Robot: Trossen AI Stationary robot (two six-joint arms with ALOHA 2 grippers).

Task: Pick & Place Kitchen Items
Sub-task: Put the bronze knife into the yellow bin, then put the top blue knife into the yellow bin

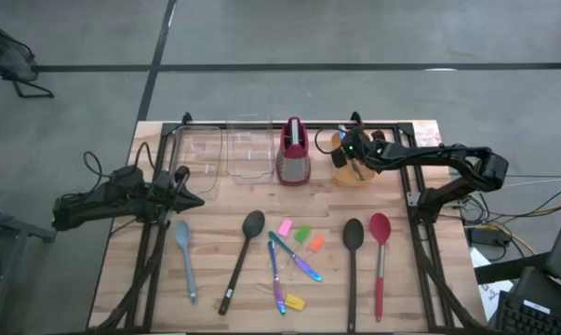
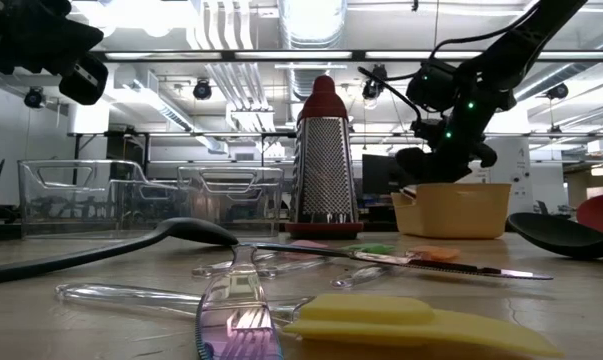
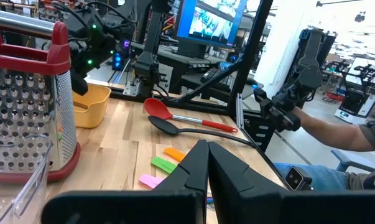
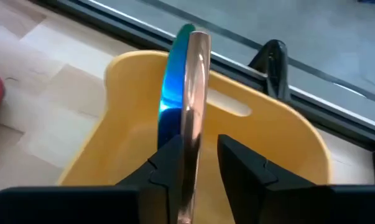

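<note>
My right gripper [image 4: 199, 146] hangs tilted down over the orange bin [image 4: 287, 124] at the table's far right, also seen in the high view [image 1: 354, 160]. Its fingers are apart with a thin iridescent cutlery piece [image 4: 188, 81] standing between them. My left gripper [image 3: 207, 155] is shut on nothing and waits level at the table's left [image 1: 192, 197]. On the table lie a grey-blue spoon [image 1: 183, 251], two black spoons [image 1: 243, 256] [image 1: 353, 251], a red spoon [image 1: 380, 251], thin cutlery [image 1: 294, 261] and small clear-handled spatulas with coloured heads. My right gripper has the iridescent cutlery piece lying with one flat side [image 4: 190, 143] against one finger [image 4: 168, 162]; a gap shows between it and the other finger. The piece sticks out past the fingertips over the bin's inside. Its other end is hidden by the gripper.
A red-and-grey grater [image 1: 294, 154] stands upright at the far middle, just left of the orange bin. Two clear bins [image 1: 247, 154] [image 1: 198, 154] sit to its left. A yellow-headed spatula [image 1: 294, 301] lies near the front edge. A person's arm shows beyond the table's right side in the left wrist view.
</note>
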